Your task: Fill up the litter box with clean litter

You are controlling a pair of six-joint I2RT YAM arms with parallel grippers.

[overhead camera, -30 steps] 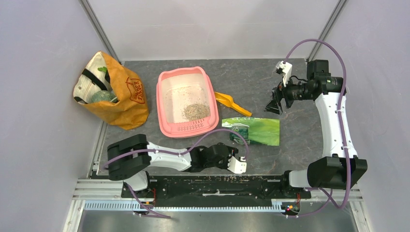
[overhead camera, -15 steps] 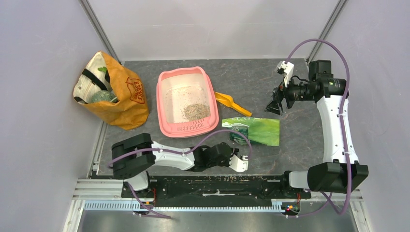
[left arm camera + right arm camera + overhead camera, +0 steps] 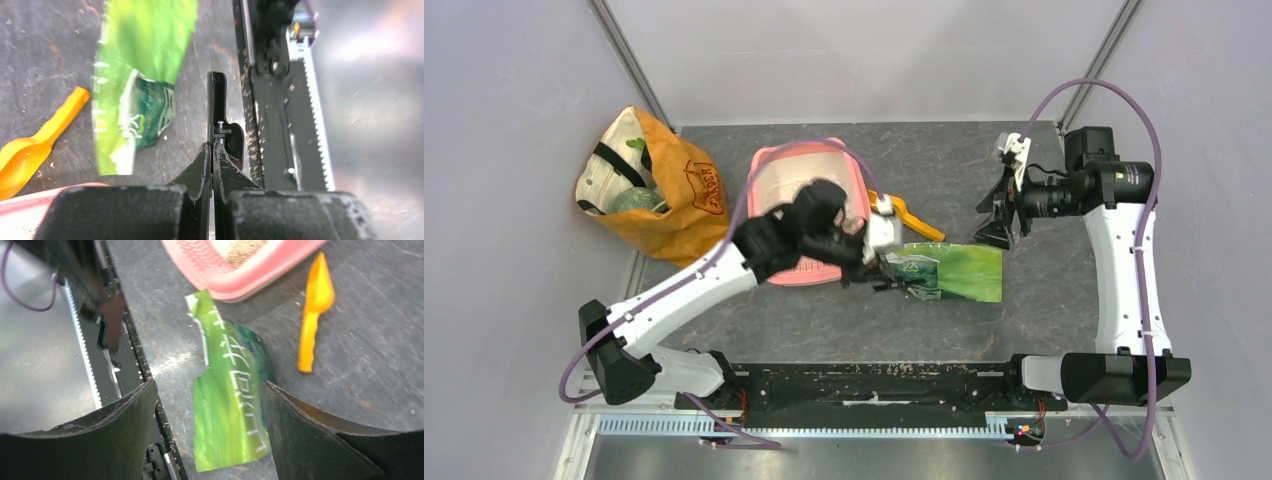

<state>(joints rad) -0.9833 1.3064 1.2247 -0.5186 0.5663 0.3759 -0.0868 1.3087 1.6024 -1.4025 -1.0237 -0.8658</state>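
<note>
Moved: left arm point(image 3: 694, 290) swung from worktop's point(image 3: 1044, 300) near edge out over litter box point(image 3: 757, 190) near corner.
Left gripper point(image 3: 886, 278): fingers pressed together, empty, just beside green bag point(image 3: 964, 272).
Right gripper point(image 3: 996, 226): fingers spread, above worktop's right side.
Litter point(image 3: 243, 250): small pile inside box, near end.

The litter box point(image 3: 779, 185) is a pink rectangular plastic tray with rounded corners and a raised rim. It lies flat and upright on the dark grey table point(image 3: 944, 170), left of the middle, with its long sides running from near to far. Its inside is pale. The near short end carries a slotted lip. In the overhead view its near-right part is hidden. The litter point(image 3: 246, 251), grey-beige granules, lies in a small loose pile inside the box, just behind the slotted lip.
</note>
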